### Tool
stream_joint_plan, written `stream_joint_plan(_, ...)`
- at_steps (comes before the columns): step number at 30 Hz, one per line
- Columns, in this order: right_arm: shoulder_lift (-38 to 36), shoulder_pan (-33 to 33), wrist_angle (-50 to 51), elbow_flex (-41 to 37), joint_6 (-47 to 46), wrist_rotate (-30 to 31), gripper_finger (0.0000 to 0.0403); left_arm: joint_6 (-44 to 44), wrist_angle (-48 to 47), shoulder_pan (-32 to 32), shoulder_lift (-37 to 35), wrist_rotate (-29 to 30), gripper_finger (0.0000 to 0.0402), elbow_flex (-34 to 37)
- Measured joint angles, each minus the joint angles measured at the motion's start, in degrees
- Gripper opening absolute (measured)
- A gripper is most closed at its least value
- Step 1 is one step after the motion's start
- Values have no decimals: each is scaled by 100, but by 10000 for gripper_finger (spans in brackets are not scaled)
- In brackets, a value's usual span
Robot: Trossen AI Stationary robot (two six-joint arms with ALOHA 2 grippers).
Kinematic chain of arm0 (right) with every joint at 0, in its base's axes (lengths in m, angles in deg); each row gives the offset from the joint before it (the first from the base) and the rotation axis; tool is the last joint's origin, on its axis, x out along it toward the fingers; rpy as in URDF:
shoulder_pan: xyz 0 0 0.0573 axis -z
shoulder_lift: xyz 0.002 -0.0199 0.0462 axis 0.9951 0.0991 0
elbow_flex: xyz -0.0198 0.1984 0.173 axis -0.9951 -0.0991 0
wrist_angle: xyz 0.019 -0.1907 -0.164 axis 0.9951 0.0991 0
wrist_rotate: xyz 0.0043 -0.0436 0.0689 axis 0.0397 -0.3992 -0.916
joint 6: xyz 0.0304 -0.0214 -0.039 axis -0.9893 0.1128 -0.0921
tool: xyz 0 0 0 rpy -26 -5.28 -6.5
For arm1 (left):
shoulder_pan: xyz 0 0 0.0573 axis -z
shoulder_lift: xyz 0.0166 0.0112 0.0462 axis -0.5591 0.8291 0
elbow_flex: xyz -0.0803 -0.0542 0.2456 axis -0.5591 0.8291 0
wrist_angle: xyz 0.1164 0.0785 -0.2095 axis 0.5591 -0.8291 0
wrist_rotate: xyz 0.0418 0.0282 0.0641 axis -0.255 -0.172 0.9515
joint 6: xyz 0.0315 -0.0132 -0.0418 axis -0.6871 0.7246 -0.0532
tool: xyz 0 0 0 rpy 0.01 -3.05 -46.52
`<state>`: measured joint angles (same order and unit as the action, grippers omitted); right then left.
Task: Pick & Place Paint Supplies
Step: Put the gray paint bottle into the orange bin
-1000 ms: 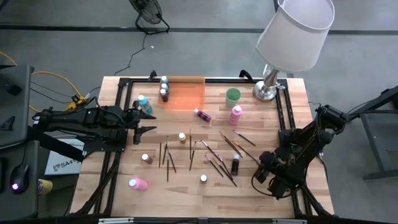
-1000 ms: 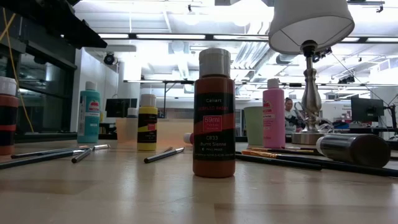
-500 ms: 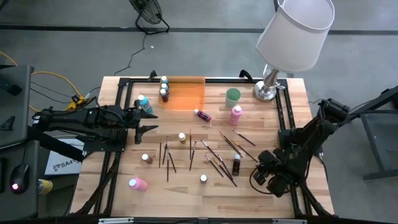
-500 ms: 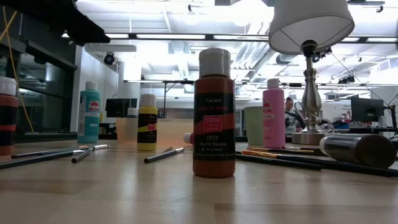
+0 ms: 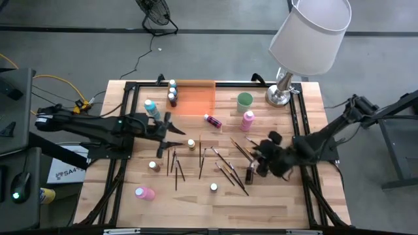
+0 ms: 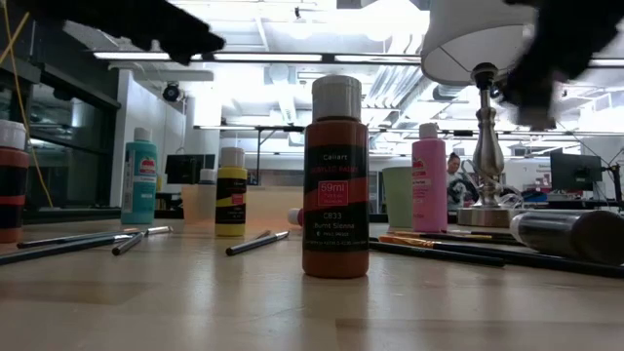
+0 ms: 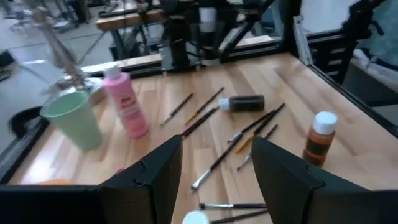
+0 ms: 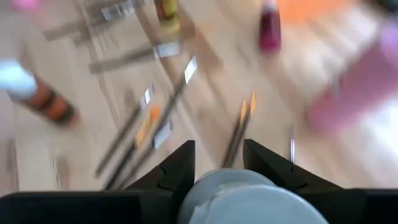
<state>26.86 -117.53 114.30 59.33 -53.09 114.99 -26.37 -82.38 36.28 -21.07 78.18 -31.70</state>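
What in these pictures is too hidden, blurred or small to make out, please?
- Right wrist view: motion blur smears the paintbrushes; the pale rounded thing between the right gripper's fingers can't be identified.
- Low view: the lampshade is cut off by the top edge.
- High view: brush tips too small to tell apart.
- Left wrist view: the left gripper hides the near table.

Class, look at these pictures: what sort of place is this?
Probably a robotics lab or workshop: a wooden table in a black frame, ceiling strip lights, and computer monitors on benches behind.
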Motion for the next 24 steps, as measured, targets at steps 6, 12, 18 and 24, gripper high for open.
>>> stream_joint_plan(6,-67,1081,-1865,0,2403,-1005,115,-55,1079,-2,964,-319,187,0)
stream_joint_plan(12,72,2058,-2978,2,3449,-2340,115,-178,1453,-2,1796,-377,187,-307)
stream_joint_plan(18,429,2685,-3545,4,3974,-3472,118,-306,1359,-2,2289,-378,187,-753)
stream_joint_plan(24,802,2986,-4481,4,4311,-4034,117,-456,1403,-2,2615,-375,187,-1102)
